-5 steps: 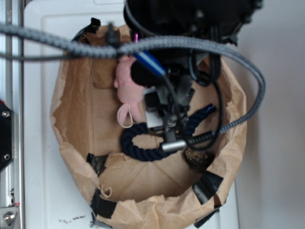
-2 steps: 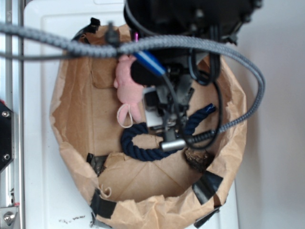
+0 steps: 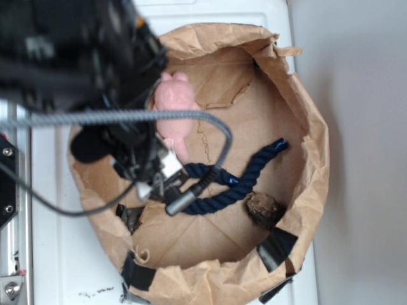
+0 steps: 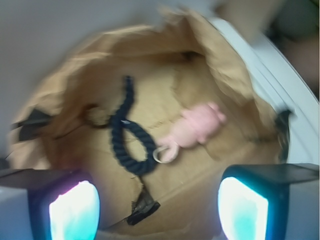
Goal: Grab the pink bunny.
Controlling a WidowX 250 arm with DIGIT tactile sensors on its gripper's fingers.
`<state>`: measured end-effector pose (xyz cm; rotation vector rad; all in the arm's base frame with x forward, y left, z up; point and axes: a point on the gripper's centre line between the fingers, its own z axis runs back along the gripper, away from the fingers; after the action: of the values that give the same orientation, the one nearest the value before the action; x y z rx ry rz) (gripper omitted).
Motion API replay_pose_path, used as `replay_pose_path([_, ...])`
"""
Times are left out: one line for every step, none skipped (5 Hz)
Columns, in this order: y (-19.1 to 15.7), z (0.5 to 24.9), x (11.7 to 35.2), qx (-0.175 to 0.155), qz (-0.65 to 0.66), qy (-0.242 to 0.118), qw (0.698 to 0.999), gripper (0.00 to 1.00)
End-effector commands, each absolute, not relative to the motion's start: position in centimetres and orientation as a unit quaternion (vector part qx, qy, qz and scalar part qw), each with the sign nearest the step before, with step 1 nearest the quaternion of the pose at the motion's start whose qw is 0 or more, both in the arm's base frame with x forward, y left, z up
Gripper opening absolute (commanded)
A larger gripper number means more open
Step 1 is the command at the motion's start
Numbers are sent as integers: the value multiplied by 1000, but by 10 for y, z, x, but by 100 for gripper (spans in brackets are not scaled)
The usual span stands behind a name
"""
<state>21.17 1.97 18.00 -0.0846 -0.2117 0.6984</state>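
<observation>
Gripper [image 4: 157,210] wide open, empty, high above the paper bag [image 3: 305,190]; should centre over the pink bunny [image 4: 197,127], dropping clear of the blue rope [image 4: 127,142].

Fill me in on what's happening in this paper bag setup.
A robot arm is going after the pink bunny, which lies in a rolled-down paper bag beside a dark blue rope and a brown chunk. The gripper is open and empty, above the bag. Nothing is grasped yet.
</observation>
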Motion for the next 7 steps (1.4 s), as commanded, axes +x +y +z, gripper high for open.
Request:
replay_pose_path([4,182,204,-27,422,-136,896,100])
replay_pose_path([4,182,204,-27,422,-136,896,100])
replay_pose_path([4,182,204,-27,422,-136,896,100])
replay_pose_path([-8,191,195,-25,494,-115,862,100])
replay_pose_path([-13,192,195,-28,523,-93,847,100])
replay_pose_path([-18,196,188,-29,542,-92,835,100])
replay_pose_path([-27,196,191,-29,588,-81,805,100])
